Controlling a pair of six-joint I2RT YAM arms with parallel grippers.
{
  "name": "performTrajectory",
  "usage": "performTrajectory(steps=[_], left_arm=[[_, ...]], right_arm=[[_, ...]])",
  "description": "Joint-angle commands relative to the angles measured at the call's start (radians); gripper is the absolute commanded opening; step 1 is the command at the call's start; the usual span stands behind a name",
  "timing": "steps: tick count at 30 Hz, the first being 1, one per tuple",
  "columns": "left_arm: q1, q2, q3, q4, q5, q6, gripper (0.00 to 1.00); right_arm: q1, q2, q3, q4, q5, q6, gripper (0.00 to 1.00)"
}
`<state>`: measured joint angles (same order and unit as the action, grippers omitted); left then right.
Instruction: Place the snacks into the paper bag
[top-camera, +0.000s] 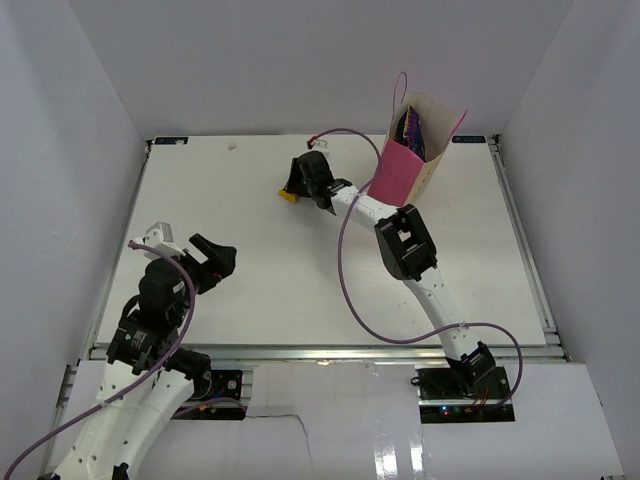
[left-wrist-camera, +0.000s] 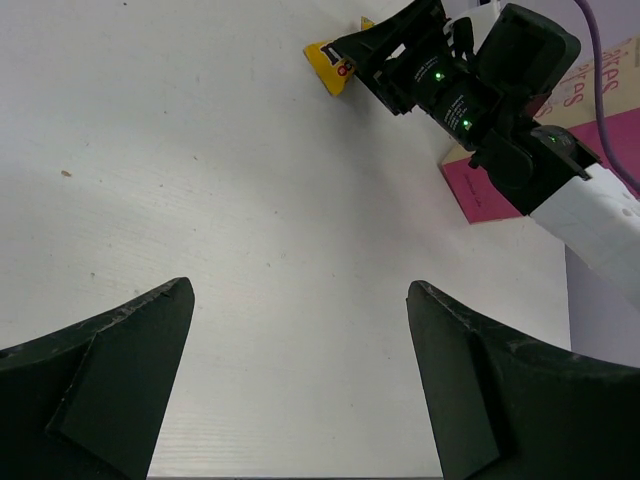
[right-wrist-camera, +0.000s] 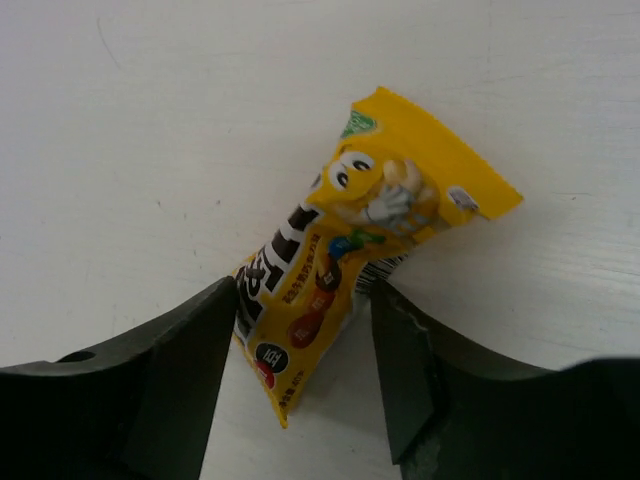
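The yellow candy packet (right-wrist-camera: 350, 260) is lying on the table (top-camera: 260, 310), on the left side of the paper bag (top-camera: 400, 175) and a little apart from it. My right gripper (right-wrist-camera: 305, 300) is standing over the end of the packet that is nearer to the bag, and its two fingers are pressing the wrapper from both sides, so I am judging that I am grasping the packet, though I cannot tell if it is lifting from the table. My left gripper (left-wrist-camera: 300, 300) is hanging released, its fingers wide apart and holding nothing, well apart from the bag on its left and nearer side. Inside the bag, the dark blue-purple snack bag (top-camera: 412, 128) is showing at the open mouth. I am thinking the pick-up step is in hand. The next move is calling for raising the packet above the tall rim, carrying it over the mouth, avoiding the thin handles, and then releasing.
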<state>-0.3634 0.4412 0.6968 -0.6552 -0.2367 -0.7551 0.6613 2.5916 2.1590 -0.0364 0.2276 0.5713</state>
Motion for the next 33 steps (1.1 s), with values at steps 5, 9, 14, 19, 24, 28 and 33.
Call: performTrajectory(steps=[5, 9, 14, 19, 24, 28, 33], left_arm=[[0.0, 0.011, 0.001, 0.002, -0.024, -0.007, 0.98], [0.0, 0.011, -0.008, 0.041, -0.024, 0.011, 0.98], [0.0, 0.014, -0.028, 0.101, -0.015, 0.065, 0.98], [0.0, 0.031, -0.043, 0.18, 0.017, 0.137, 0.98], [0.0, 0.065, -0.068, 0.267, 0.05, 0.183, 0.98], [0.0, 0.112, -0.083, 0.347, 0.092, 0.209, 0.98], [0.001, 0.214, -0.076, 0.456, 0.149, 0.237, 0.98]], right_arm=[[-0.009, -0.053, -0.043, 0.107, -0.019, -0.022, 0.23], [-0.015, -0.2, -0.129, 0.147, -0.19, -0.174, 0.08], [-0.028, -0.471, -0.347, 0.227, -0.658, -0.472, 0.08], [-0.057, -0.821, -0.476, 0.052, -0.808, -0.786, 0.08], [-0.233, -1.088, -0.548, -0.081, -0.657, -0.852, 0.08], [-0.357, -1.206, -0.6, -0.097, -0.453, -0.904, 0.08], [-0.411, -1.216, -0.645, -0.091, -0.301, -0.924, 0.08]])
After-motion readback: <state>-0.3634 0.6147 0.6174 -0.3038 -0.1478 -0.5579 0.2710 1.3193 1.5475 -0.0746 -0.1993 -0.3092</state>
